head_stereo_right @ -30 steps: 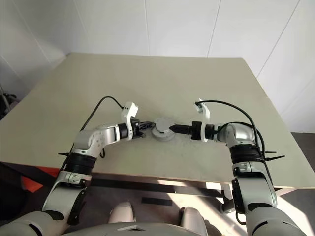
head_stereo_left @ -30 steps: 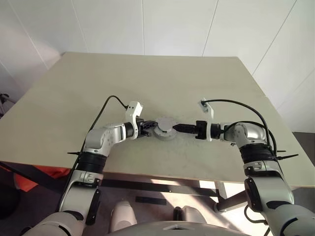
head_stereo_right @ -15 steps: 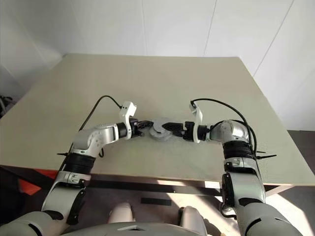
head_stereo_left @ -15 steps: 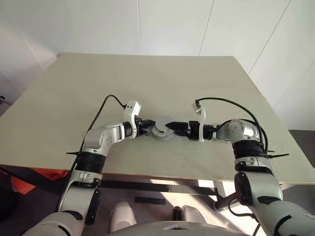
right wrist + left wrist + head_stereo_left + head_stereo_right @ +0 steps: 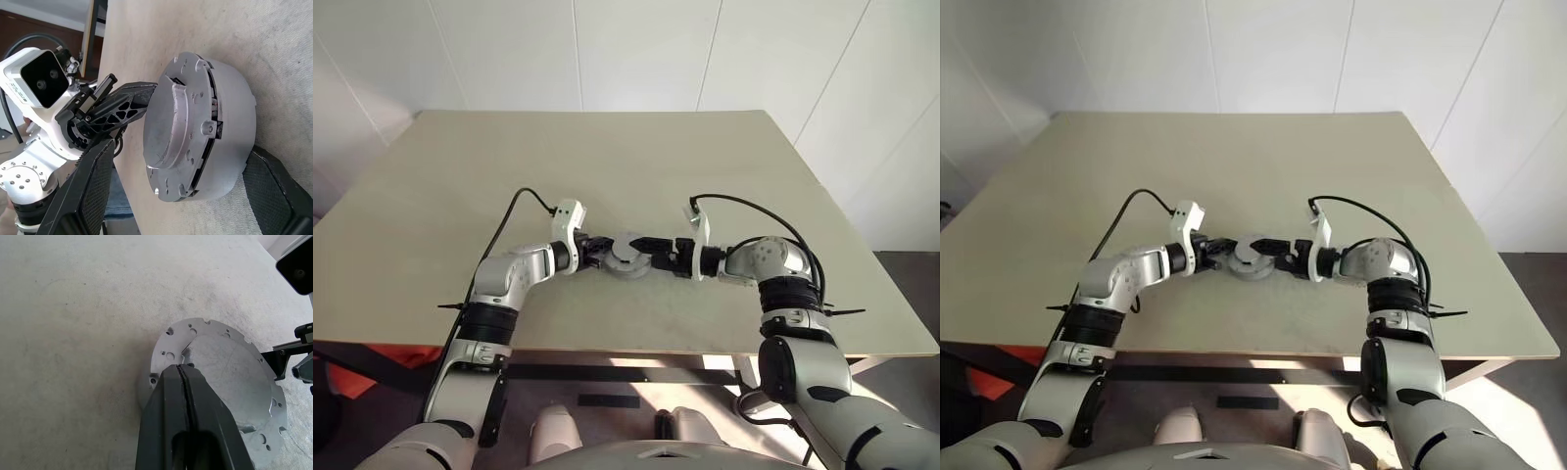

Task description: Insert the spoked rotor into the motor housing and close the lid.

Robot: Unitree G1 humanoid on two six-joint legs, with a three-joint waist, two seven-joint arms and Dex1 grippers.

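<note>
- Motor housing [image 5: 205,132] on bench [image 5: 607,157], between spread fingers of right hand [image 5: 186,191].
- Left hand [image 5: 185,377], pressed together, resting on the lid [image 5: 230,367].
- Right wrist view: seam under lid.

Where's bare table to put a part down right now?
Bare: the far half of the table behind the motor housing, and both side stretches outside the arms. Crowded: the centre front, where the left hand and right hand flank the housing.

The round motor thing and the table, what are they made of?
The motor housing with its lid looks like cast metal, probably aluminium: dull silver-grey, faintly scratched, with drilled holes around the rim. The table looks like wood or laminate with a matte beige top; the surface alone doesn't show which.
</note>
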